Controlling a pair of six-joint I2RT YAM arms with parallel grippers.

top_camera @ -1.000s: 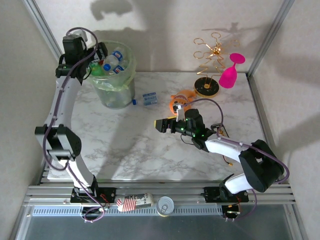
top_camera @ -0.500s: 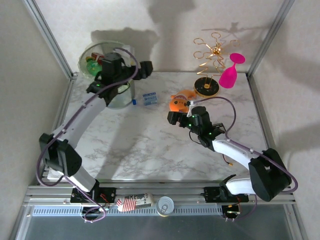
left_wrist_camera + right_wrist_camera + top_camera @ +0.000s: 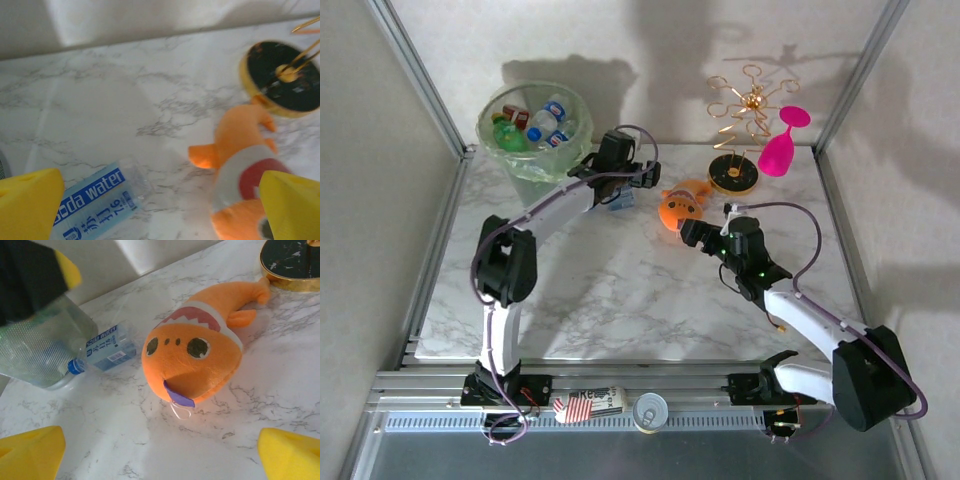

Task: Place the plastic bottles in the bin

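Well, the left gripper (image 3: 642, 180), fingers (image 3: 27, 202) spread empty, is hovering nearest the bottle (image 3: 95, 197) lying sideways beside the bin (image 3: 542, 172) (its length is slanting toward one fingertip), while the right gripper (image 3: 688, 232) is gaping too.

The right gripper (image 3: 160, 456) stands wide apart, its yellow foam pads (image 3: 31, 452) at the lower corners. Ahead between the jaws lies an orange plush fish toy (image 3: 192, 357), facing them. Beyond the left jaw, a clear blue-capped, blue-labelled plastic bottle (image 3: 102, 350) lies on its side just beside a translucent grey-green bin (image 3: 40, 350).
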